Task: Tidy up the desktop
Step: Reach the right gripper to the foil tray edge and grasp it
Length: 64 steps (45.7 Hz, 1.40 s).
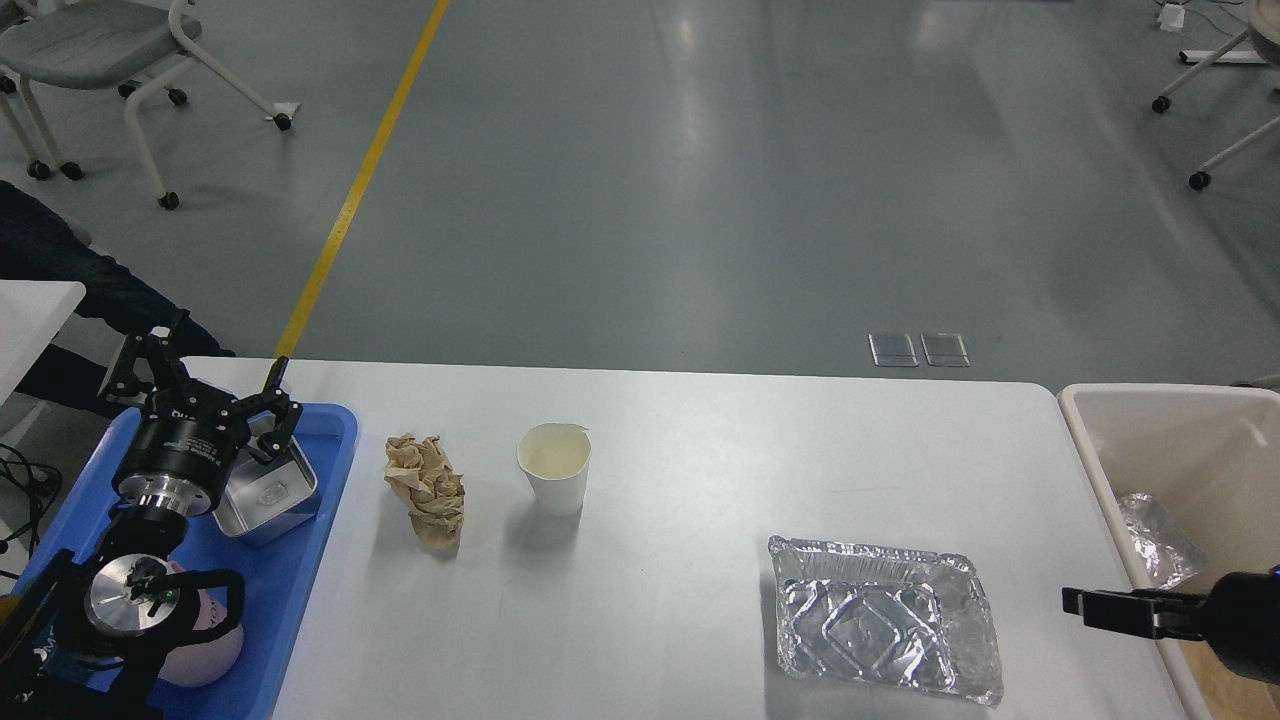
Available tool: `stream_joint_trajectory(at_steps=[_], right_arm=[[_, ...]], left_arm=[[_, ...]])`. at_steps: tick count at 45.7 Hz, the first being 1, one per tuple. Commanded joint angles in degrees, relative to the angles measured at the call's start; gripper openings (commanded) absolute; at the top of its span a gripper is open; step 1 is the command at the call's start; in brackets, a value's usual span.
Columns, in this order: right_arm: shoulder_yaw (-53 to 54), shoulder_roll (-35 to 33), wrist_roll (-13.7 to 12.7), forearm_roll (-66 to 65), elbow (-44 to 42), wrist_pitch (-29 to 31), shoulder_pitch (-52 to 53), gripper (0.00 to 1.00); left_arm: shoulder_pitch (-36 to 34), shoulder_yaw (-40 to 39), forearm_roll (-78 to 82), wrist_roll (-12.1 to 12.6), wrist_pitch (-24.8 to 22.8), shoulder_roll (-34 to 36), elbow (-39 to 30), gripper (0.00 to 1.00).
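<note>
The white desktop (700, 440) holds a crumpled brown paper ball (427, 490), an upright white paper cup (554, 467) and an empty foil tray (885, 620) at the front right. My left gripper (222, 365) is open and empty, its fingers spread above the blue tray's far end, high over a small metal tin (272, 492). My right gripper (1085, 605) comes in low from the right, over the desk's right edge beside the foil tray. It is dark and seen side-on, so its fingers cannot be told apart.
A blue tray (315, 560) at the left holds the metal tin and a pink rounded object (205, 650). A beige bin (1150, 420) stands at the desk's right end with crumpled foil (1155, 535) inside. Chairs stand on the floor beyond.
</note>
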Motion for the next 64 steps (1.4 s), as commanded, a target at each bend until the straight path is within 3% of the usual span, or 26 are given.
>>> stream_joint_trajectory(at_steps=[1,44,49,51,59,64], right_arm=[[-1.51,2.63,0.05,0.49,-3.37,0.00,2.02,1.00],[-7.66,11.69,0.40,0.49,-13.40,-1.23,7.29,1.00],[-8.19,12.04,0.75,0.40,-13.31,-2.11,7.21,0.75],[-9.50,12.48,0.75,0.40,-13.40,-2.20,7.30,0.56],[-11.88,13.36,0.92,0.31,-13.40,-2.38,8.00,0.02],[-11.71,12.92,1.89,0.66,-13.31,-2.38,8.52,0.00]], left_arm=[[0.19,-0.01,-0.06,0.08,0.36,0.06,0.01,0.96],[-0.69,2.45,-0.23,0.17,0.71,0.15,0.01,0.96],[-0.60,2.45,-0.32,0.17,0.71,0.06,0.01,0.96],[-0.60,2.45,-0.32,0.26,0.71,0.06,0.01,0.97],[-0.51,2.45,-0.32,1.23,0.63,0.15,0.01,0.96],[-0.34,2.45,-0.32,1.23,0.54,0.33,0.01,0.96]])
